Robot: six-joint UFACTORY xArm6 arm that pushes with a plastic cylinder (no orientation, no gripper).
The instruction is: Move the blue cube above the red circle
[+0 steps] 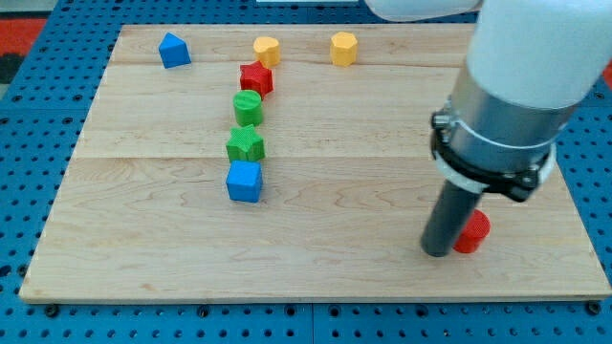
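Observation:
The blue cube (244, 181) sits left of the board's middle, just below a green star (246, 145). The red circle (471, 231) lies at the lower right of the board, partly hidden by my rod. My tip (438, 252) rests on the board touching the red circle's left side, far to the right of the blue cube.
A green cylinder (248, 107), a red star (256, 78) and a yellow heart (267, 50) run in a line up from the green star. A yellow hexagon (343, 48) is at the top middle. A blue triangle block (173, 50) is at the top left. The wooden board (143, 248) lies on a blue pegboard.

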